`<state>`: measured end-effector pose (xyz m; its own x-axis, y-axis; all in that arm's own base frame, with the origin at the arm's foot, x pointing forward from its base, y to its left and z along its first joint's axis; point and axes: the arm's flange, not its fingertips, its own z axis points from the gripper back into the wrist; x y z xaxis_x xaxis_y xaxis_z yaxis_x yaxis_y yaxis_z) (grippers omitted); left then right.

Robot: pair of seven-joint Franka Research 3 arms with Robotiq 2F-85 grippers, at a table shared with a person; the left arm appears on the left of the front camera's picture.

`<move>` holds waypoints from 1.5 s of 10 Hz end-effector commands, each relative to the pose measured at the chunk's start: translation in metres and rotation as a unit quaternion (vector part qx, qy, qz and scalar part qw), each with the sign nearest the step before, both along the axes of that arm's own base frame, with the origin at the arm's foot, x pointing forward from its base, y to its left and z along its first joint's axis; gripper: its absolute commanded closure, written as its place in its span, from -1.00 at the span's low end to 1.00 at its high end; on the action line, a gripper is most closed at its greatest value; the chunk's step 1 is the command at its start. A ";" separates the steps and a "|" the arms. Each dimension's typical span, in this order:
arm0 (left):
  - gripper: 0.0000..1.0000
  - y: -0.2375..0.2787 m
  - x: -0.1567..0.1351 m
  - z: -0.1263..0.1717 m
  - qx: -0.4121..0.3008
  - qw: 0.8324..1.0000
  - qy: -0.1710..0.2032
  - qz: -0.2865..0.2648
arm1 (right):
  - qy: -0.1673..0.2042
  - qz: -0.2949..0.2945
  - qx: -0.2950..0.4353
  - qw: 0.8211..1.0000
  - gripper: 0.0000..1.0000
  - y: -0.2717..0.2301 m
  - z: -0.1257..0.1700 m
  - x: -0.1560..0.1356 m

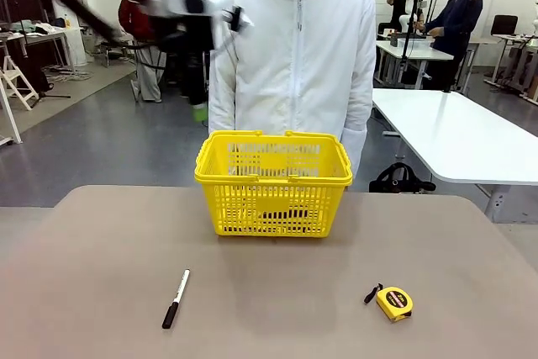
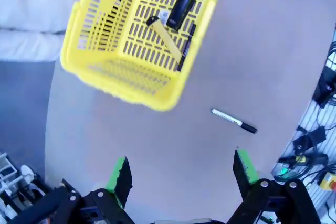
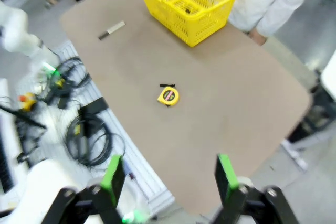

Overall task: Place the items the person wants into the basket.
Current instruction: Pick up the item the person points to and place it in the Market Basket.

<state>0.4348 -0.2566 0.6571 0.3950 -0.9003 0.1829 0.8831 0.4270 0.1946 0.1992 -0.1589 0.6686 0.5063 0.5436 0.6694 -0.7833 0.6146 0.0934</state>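
The knife (image 2: 167, 39) and pen (image 2: 186, 47) lie in the basket (image 1: 273, 172) at the table's (image 1: 269, 292) far edge by the person (image 1: 294, 48), both claws, left (image 2: 181, 174) and right (image 3: 169, 174), wide and holding nothing, marker (image 1: 176, 298) and tape measure (image 1: 393, 302) near the front edge.

box-cutter knife (image 2: 169, 34) and pen (image 2: 186, 46) inside basket (image 2: 105, 59); left hand (image 2: 181, 170) spread empty.
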 end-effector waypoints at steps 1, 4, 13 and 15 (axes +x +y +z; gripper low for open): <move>-1.00 0.064 -0.082 -0.022 -0.036 0.999 -0.037 -0.010 | -0.005 0.014 0.012 1.000 -0.78 0.001 0.001 0.000; -1.00 0.109 -0.125 -0.048 -0.059 0.998 -0.032 0.009 | -0.005 0.014 0.012 1.000 -0.78 0.001 0.001 0.000; -1.00 0.118 -0.136 -0.056 -0.060 0.998 -0.025 0.022 | -0.005 0.014 0.012 1.000 -0.78 0.001 0.001 0.000; -1.00 0.149 -0.138 -0.040 -0.119 0.993 -0.014 0.002 | -0.005 0.014 0.012 1.000 -0.78 0.001 0.001 0.000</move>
<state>0.2997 -0.1297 0.6040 0.4172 -0.8425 0.3409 0.8545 0.4914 0.1686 0.1991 -0.1591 0.6686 0.5062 0.5438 0.6694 -0.7832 0.6148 0.0929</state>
